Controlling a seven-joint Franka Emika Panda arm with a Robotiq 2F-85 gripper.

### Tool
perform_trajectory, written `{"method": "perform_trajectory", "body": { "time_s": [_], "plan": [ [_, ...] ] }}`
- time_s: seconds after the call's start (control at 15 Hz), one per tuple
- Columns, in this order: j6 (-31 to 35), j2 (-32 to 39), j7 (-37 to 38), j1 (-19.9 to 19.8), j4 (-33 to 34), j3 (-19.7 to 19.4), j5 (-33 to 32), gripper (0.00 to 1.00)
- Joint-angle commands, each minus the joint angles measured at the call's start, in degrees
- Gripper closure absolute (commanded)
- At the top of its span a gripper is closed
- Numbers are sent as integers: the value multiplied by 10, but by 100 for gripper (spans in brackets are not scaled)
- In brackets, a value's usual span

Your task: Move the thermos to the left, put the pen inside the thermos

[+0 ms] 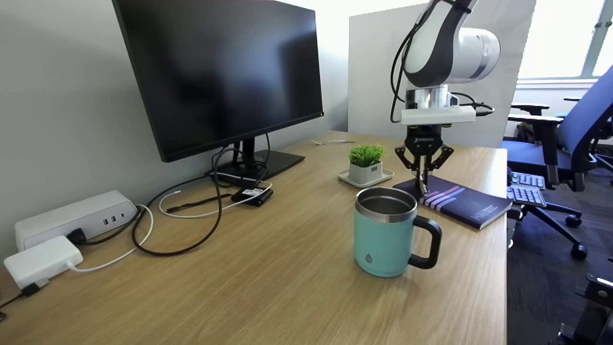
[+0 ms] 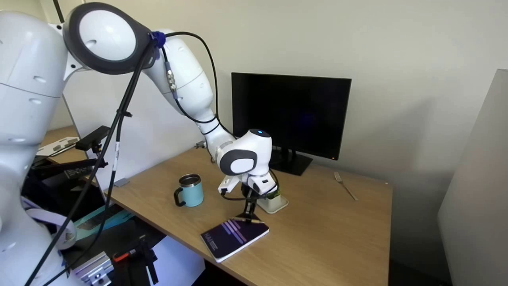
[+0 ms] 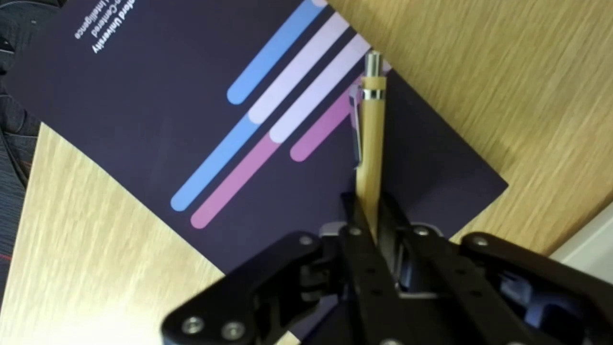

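The teal thermos (image 1: 380, 247) stands upright on the desk in both exterior views, its dark handle (image 1: 433, 242) out to one side and its steel-rimmed mouth uncovered. My gripper (image 3: 368, 200) points down over the dark notebook (image 3: 158, 124), jaws closed about the wooden pen (image 3: 372, 129). In the wrist view the pen's metal push-button end and clip stick out ahead of the fingers; its other end is hidden between them. Whether the pen still touches the notebook cover I cannot tell. In an exterior view the gripper (image 2: 249, 216) is beside the thermos (image 2: 192, 194), clear of it.
A small potted plant (image 1: 366, 157) on a white saucer sits close to the gripper. Behind it stands a monitor (image 2: 291, 115). Cables and a white power box (image 1: 76, 218) lie along the wall, and a fork (image 2: 345, 186) rests on the desk. The notebook lies near the desk's edge.
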Motion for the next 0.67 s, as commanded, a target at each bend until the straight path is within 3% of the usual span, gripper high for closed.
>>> {"method": "perform_trajectory", "body": {
  "time_s": [0.0, 0.33, 0.6],
  "plan": [
    [-3, -45, 36, 42, -34, -36, -30, 97],
    [-14, -142, 155, 126, -94, -76, -163, 97],
    [-51, -227, 283, 158, -135, -55, -306, 97]
  ]
}}
